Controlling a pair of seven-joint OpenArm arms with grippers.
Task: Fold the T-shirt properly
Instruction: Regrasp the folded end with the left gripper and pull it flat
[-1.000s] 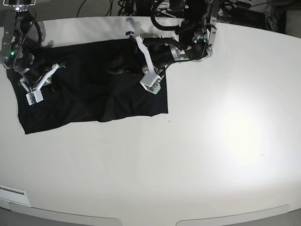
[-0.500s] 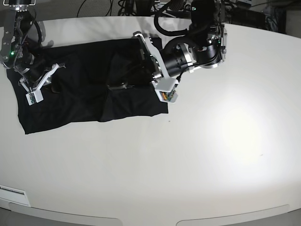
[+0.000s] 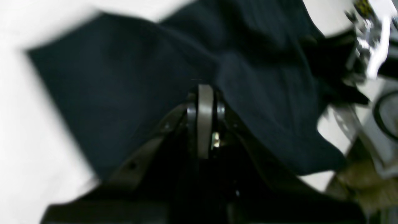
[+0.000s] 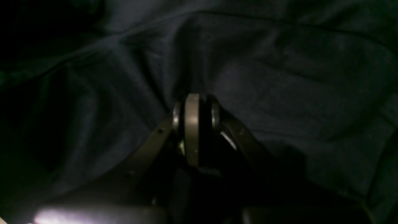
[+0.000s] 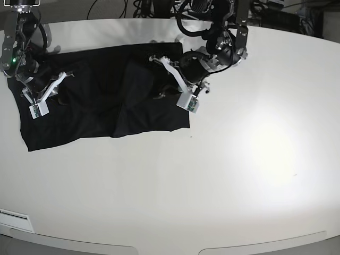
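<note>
The black T-shirt (image 5: 95, 111) lies spread and rumpled on the white table's far left part. In the base view my left gripper (image 5: 159, 94) reaches in from the right over the shirt's right half, where a raised fold runs up to its tip. The left wrist view shows that gripper (image 3: 203, 90) shut, with the black cloth (image 3: 124, 77) draping away from its fingertips. My right gripper (image 5: 59, 100) is held up over the shirt's left part. Seen from the right wrist, this gripper (image 4: 196, 98) is pinched shut on the cloth (image 4: 279, 77), and creases radiate from its tip.
The white table (image 5: 239, 159) stretches bare to the right and toward the front edge. Cables and robot bases (image 5: 202, 10) crowd the far edge behind the shirt. Blurred metal hardware (image 3: 370, 46) shows past the shirt in the left wrist view.
My left arm has swung right and then back a little, turning its wrist, and the raised fold of cloth followed it to the right. The right arm has stayed put.
</note>
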